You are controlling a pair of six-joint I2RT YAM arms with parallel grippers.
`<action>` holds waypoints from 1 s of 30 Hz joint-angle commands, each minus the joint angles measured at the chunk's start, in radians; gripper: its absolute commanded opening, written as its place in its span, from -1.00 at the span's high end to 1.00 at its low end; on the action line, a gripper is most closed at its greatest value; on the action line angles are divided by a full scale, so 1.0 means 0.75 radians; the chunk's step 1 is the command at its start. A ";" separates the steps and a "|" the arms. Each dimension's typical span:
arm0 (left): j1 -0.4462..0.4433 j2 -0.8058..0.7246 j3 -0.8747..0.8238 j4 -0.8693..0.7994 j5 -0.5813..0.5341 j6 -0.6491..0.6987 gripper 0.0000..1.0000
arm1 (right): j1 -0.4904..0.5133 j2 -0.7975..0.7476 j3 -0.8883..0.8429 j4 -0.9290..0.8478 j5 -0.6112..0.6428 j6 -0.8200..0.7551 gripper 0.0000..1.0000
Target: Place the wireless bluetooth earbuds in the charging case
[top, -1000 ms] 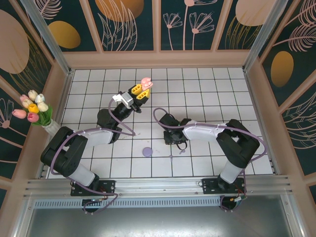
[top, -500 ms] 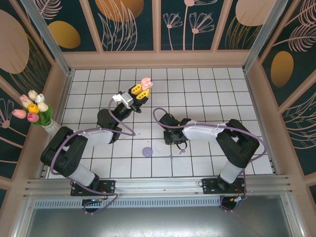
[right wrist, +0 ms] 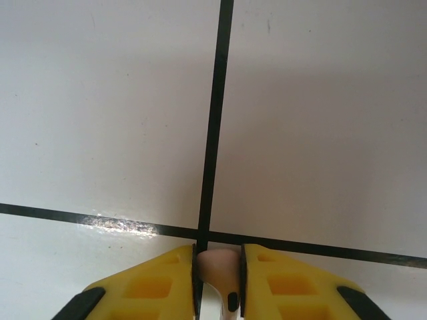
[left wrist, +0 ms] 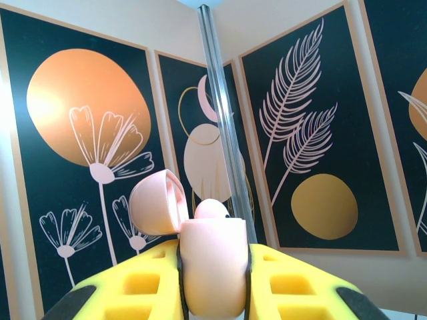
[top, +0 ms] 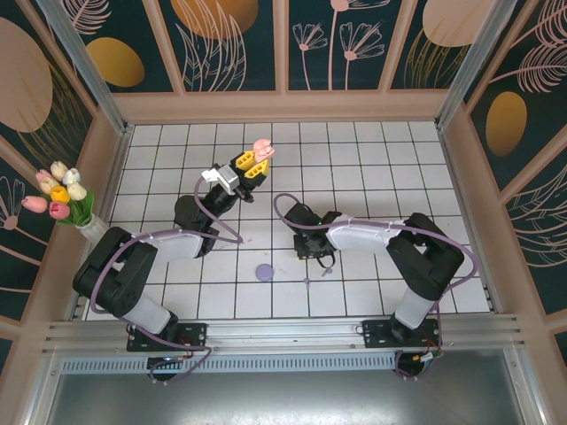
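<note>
- Right gripper point(right wrist: 218, 255): yellow fingers point(right wrist: 153, 280) pinched on a pale pink earbud point(right wrist: 215, 265), tips down at the white tile floor point(right wrist: 320, 133), right over a crossing of black grid lines point(right wrist: 215, 100). Seen from above, it sits just right of the purple disc point(top: 263, 272), slightly beyond it.
- Left gripper point(left wrist: 213, 252): clamped on the pink charging case point(left wrist: 212, 277), held up in the air well beyond the purple disc, lid point(left wrist: 155, 208) flipped open, mouth facing up.
- Step in hand, my read: get the earbud off the tile, then carry it over to the case.
- Doing it well: make sure both fingers bear on the bud before lifting; it's tiny and smooth, likely to squirt out sideways. Lift straight up, slow. Hold the case steady and upright. Line the bud up over a free socket, lower until seated, only then let go.
- Purple speck point(top: 306, 282) lies near the purple disc, to its right; probably another earbud, too small to be sure.
- Hard to make out: rounded pink bump point(left wrist: 210, 208) above the case rim, could be a bud already seated or part of the hinge.
- Socket interior is hidden behind the case wall in the left wrist view.
- Gripped earbud's lower part is cut off by the frame edge, so its orientation is unclear; there's a dark dot on it near that edge.
- From above, the right arm's own wrist covers the fingertips, so contact can't be checked there.
</note>
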 commanded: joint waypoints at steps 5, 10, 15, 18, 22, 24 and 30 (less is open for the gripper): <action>-0.004 -0.019 -0.005 0.289 0.005 -0.017 1.00 | 0.006 -0.038 0.013 -0.021 0.064 0.023 0.64; -0.004 -0.022 0.003 0.277 0.012 -0.009 1.00 | -0.004 -0.141 0.010 -0.008 0.111 0.039 0.67; -0.004 -0.021 0.007 0.265 0.019 -0.005 1.00 | -0.027 -0.255 0.018 0.016 0.146 0.027 0.69; -0.004 -0.022 0.012 0.256 0.030 -0.004 1.00 | -0.043 -0.345 0.031 0.046 0.175 0.001 0.69; -0.003 -0.020 0.027 0.238 0.050 -0.006 1.00 | -0.074 -0.480 0.069 0.104 0.215 -0.065 0.69; -0.004 -0.017 0.035 0.230 0.060 -0.008 1.00 | -0.094 -0.550 0.092 0.147 0.224 -0.110 0.69; -0.004 0.002 0.074 0.212 0.115 -0.027 1.00 | -0.177 -0.686 0.232 0.284 0.183 -0.281 0.67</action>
